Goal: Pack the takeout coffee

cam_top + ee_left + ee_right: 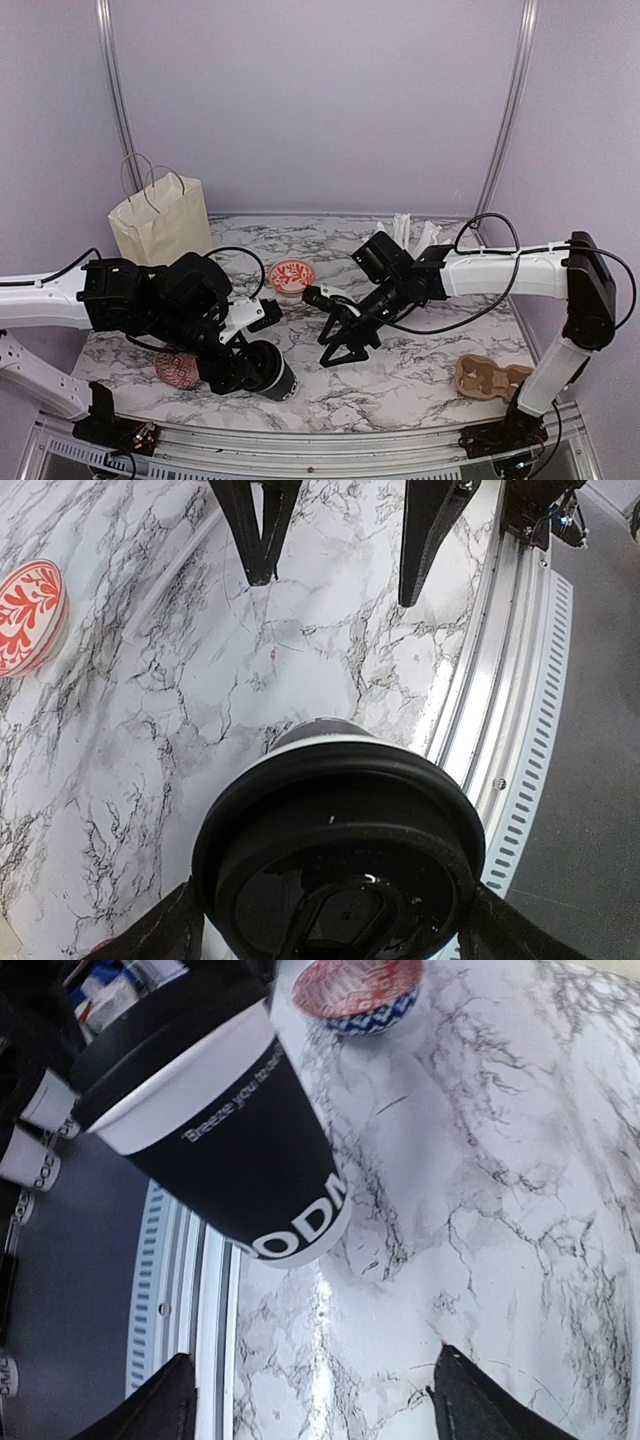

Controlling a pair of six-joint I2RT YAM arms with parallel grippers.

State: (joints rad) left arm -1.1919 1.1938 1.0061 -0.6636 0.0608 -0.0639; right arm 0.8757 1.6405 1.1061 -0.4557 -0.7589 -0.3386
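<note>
Clamping the lidded coffee cup point(272, 375) by its top, our left gripper point(330, 920) holds it tilted near the table's point(420, 380) 7 o'clock edge. Our right gripper point(345, 348) gapes empty at the cup's 2 o'clock.

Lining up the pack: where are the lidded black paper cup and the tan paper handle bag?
Lidded black paper cup point(338, 855): left wrist view, lid top.
Tan paper handle bag point(160, 226): top view, front panel.

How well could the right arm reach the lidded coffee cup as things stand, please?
Probably yes: the right gripper hangs open beside the coffee cup, only bare marble between. The left gripper holds it near the lid, leaving the lower body free.
</note>
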